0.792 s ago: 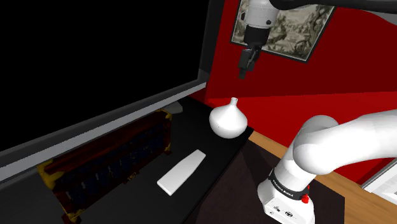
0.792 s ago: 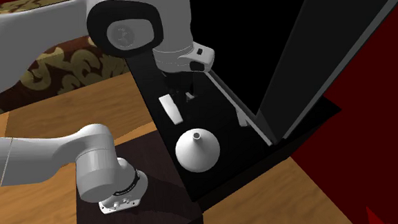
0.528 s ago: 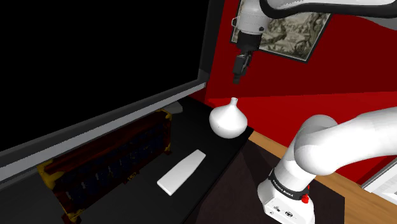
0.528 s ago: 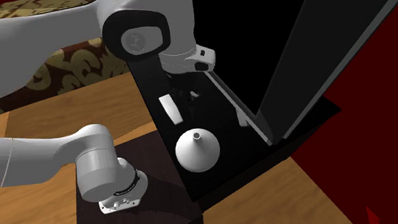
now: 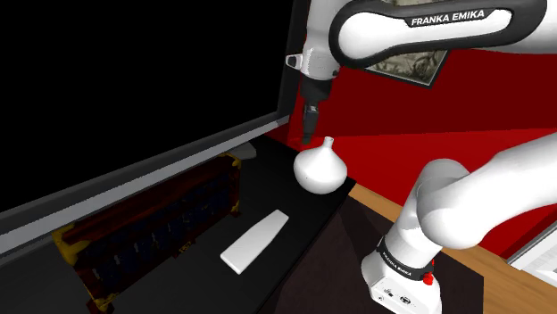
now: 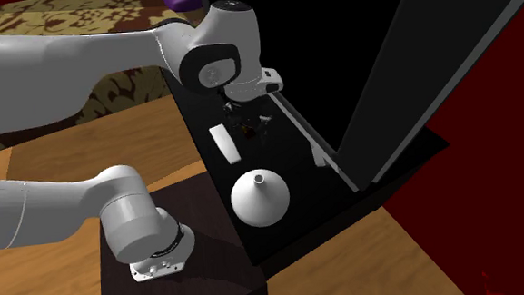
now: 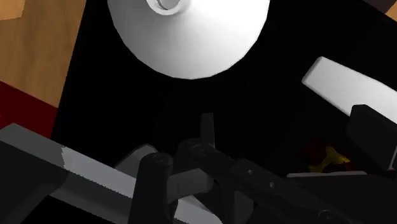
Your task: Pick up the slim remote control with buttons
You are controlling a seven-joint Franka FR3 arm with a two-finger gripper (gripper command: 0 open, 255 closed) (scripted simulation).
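I'm only on the approach, my hand [image 5: 307,134] hanging high beside the white vase [image 5: 319,168] (open or closed, I cannot tell), while the slim pale remote [image 5: 255,241] lies flat on the black counter [image 5: 263,192] well apart, so next I should swing over it and descend.

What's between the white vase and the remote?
Nothing. Only bare black tabletop separates the vase from the remote, clearest in the shoulder view.
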